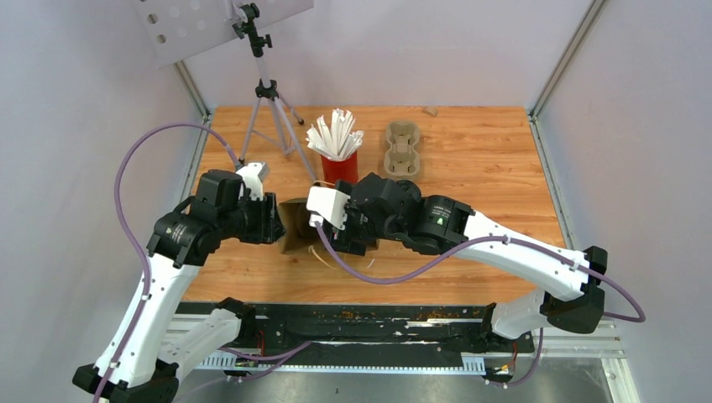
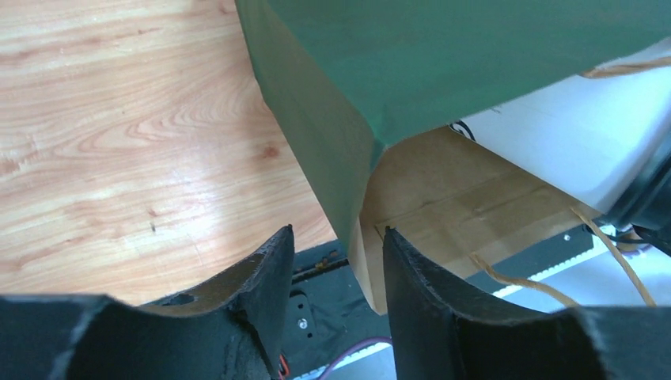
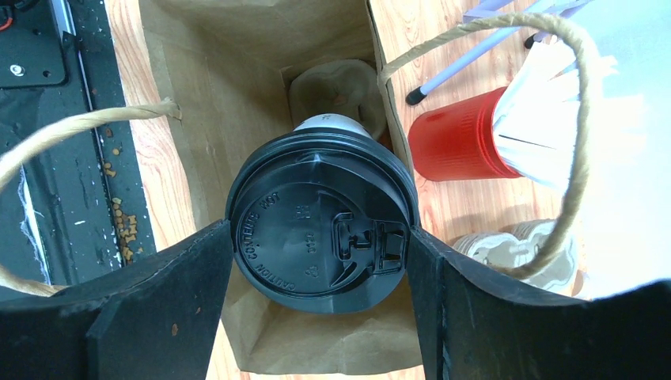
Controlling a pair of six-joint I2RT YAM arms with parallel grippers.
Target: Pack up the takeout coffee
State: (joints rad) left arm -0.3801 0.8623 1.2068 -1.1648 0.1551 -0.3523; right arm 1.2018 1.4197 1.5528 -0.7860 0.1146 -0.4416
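Right gripper clasps lidded coffee cup over open paper bag; left gripper, at bag's 9 o'clock, straddles rim unclenched, presumably steadying it.

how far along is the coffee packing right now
Done: the paper bag stands open with what looks like a pulp tray at its bottom. In hand: the right gripper is clamped on a lidded coffee cup at the bag's mouth, while the left gripper straddles the bag's edge. Left: seat that cup and let go. No second coffee cup shows in any view.
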